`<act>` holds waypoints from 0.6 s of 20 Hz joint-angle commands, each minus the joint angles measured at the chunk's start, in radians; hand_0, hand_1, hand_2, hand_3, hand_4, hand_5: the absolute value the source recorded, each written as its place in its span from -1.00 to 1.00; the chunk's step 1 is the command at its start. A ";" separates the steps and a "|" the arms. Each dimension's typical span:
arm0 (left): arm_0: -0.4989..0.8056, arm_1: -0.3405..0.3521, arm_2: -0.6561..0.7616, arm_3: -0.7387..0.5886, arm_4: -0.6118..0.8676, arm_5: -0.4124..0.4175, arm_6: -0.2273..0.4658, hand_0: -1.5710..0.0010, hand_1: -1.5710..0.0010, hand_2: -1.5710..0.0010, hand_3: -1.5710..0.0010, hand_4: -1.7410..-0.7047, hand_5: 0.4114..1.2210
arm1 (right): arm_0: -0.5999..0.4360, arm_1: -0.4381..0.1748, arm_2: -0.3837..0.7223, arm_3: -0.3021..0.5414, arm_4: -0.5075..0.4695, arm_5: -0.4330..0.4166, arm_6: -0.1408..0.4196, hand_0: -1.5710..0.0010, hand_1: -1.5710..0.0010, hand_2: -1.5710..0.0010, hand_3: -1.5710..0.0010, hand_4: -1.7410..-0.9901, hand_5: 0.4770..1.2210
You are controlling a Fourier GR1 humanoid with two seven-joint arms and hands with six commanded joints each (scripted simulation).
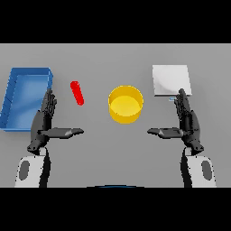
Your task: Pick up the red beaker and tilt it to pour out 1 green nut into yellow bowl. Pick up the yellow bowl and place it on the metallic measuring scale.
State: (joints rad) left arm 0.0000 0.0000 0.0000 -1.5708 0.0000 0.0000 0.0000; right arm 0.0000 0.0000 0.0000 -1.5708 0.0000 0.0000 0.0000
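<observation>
A slim red beaker (77,93) lies tilted on the grey table, left of centre. The yellow bowl (126,104) stands in the middle; I cannot see anything inside it. The metallic measuring scale (171,80) is a pale square plate at the back right. My left hand (44,122) hovers open below and left of the beaker, thumb pointing inward. My right hand (187,121) hovers open just in front of the scale, to the right of the bowl. Neither hand touches anything. No green nut is visible.
A blue open bin (26,97) sits at the far left, close beside my left hand.
</observation>
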 commanded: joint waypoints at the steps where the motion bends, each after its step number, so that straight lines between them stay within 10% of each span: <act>1: -0.004 0.001 0.002 0.003 0.001 0.001 0.003 1.00 1.00 1.00 1.00 0.25 -0.48 | 0.000 -0.001 -0.001 0.000 -0.001 0.000 0.000 1.00 1.00 1.00 1.00 0.63 -0.51; 6: -0.040 0.015 0.024 0.033 0.016 -0.003 0.013 1.00 1.00 1.00 1.00 0.25 -0.48 | 0.006 -0.011 -0.006 -0.008 -0.008 0.007 0.001 1.00 1.00 1.00 1.00 0.63 -0.51; 8: 0.038 0.036 -0.040 -0.042 -0.075 0.003 -0.049 1.00 1.00 1.00 1.00 0.25 -0.48 | 0.075 -0.054 0.080 -0.067 0.164 -0.024 -0.141 1.00 1.00 1.00 1.00 0.63 -0.50; 12: 0.079 0.041 -0.085 -0.105 -0.134 0.018 -0.003 1.00 1.00 1.00 1.00 0.24 -0.49 | 0.108 -0.055 0.126 -0.102 0.261 -0.058 -0.131 1.00 1.00 1.00 1.00 0.66 -0.50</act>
State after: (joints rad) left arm 0.0793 0.0408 -0.0845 -1.6761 -0.1340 0.0183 -0.0031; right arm 0.1086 -0.0555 0.1261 -1.6726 0.2614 -0.0579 -0.1289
